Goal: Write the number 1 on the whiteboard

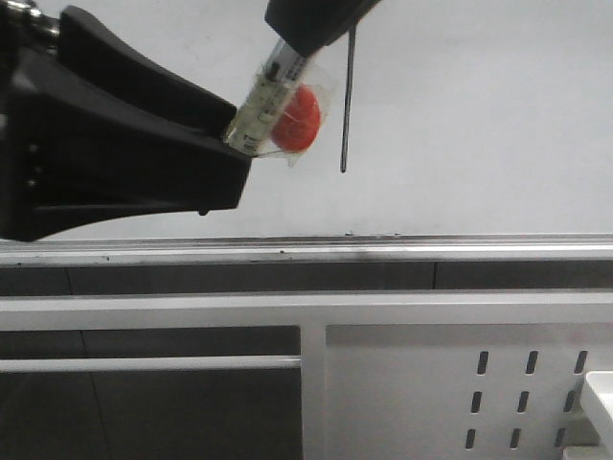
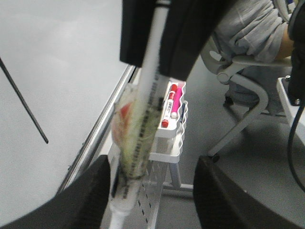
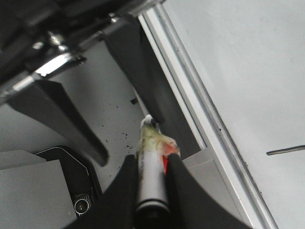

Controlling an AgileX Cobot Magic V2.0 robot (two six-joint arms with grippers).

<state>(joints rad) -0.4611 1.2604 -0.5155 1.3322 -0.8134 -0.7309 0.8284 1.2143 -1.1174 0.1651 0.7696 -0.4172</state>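
Nearest the front camera: the black grippers, then the white metal panel (image 1: 450, 383) with slotted holes, then the silver rail (image 1: 383, 247) along the whiteboard's lower edge.

Left gripper (image 1: 235, 144) sits low left, jaws spread wide; in its wrist view the marker (image 2: 143, 129) passes between them, closest to the left-hand one, whether touching I can't tell.

Right gripper (image 3: 151, 188) is pinched on the marker barrel (image 3: 152, 176), holding it from above, red blob (image 1: 295, 119) taped mid-barrel.

Behind: whiteboard (image 1: 479, 115) with the number 1 (image 1: 347, 105) already on it, a thin dark near-vertical stroke just right of the marker. Stroke looks complete.

Judgement: this is a handover or retreat. To do it well, centre the barrel between the left jaws before closing, grip below the tape, release the right only once the left is firm, and keep the tip off the board to avoid stray marks.
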